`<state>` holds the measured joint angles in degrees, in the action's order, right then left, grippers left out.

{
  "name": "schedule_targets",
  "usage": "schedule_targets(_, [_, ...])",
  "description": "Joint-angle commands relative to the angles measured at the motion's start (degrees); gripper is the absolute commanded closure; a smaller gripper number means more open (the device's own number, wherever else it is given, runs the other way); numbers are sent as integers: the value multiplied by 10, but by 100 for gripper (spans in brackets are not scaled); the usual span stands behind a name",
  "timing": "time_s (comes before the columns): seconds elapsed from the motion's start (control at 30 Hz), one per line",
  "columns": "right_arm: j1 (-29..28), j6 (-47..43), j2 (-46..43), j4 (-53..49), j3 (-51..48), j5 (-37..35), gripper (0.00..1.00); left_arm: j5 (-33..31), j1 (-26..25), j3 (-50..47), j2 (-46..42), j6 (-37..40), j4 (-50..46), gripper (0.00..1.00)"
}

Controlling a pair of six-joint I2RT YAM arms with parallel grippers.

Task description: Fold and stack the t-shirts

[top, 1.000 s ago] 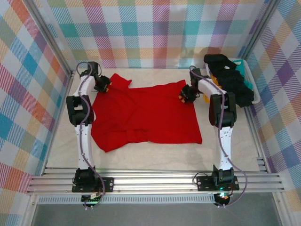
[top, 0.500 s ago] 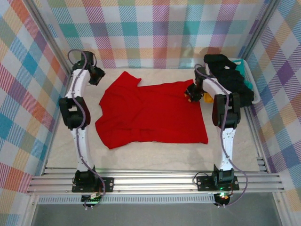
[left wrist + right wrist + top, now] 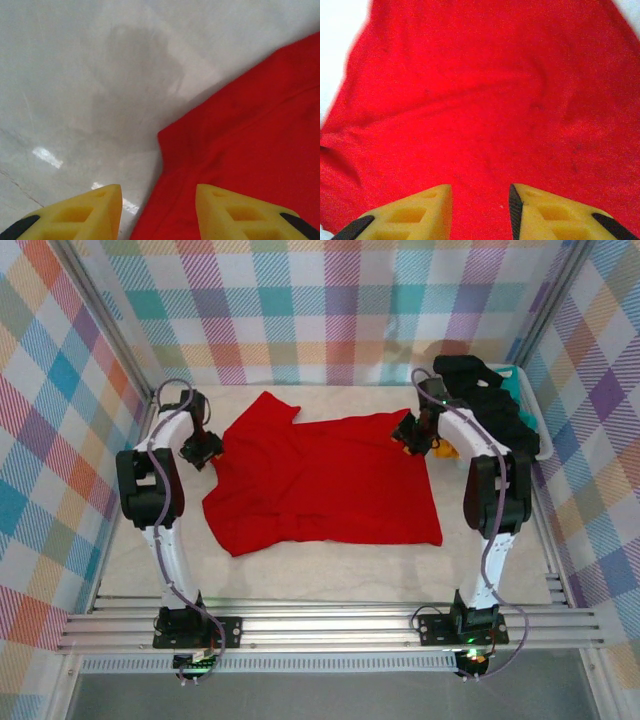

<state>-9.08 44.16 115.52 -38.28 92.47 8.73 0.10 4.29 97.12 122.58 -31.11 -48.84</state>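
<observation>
red t-shirt [image 3: 320, 480] is spread mostly flat on the table [image 3: 330, 565], with one sleeve sticking out at its far left corner. left gripper [image 3: 203, 448] sits right at the shirt's left edge, just below that sleeve. on its wrist cam the yellow fingers [image 3: 80, 215] are partly open and released, hovering over the hem and bare table. right gripper [image 3: 412, 435] is over the shirt's far right corner, jaws parted too, red cloth lying flat under the gap, not pinched as far as i can see. right of the shirt, the white-and-teal basket [image 3: 512, 378] holds a heap of black t-shirts [image 3: 485, 405]. an orange-yellow one [image 3: 447, 449] peeks out just beside that same corner.
</observation>
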Motion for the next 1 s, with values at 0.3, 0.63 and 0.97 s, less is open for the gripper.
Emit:
schedule_targets(0.3, [-1, -25, 83, -36, 49, -4, 64, 35, 7, -74, -21, -50, 107, 59])
schedule_targets(0.63, [-1, -29, 94, -39, 57, -3, 64, 65, 10, -132, -69, -59, 240, 57])
schedule_targets(0.97, [-1, -24, 100, -48, 63, -22, 64, 63, 13, -139, -61, -44, 219, 69])
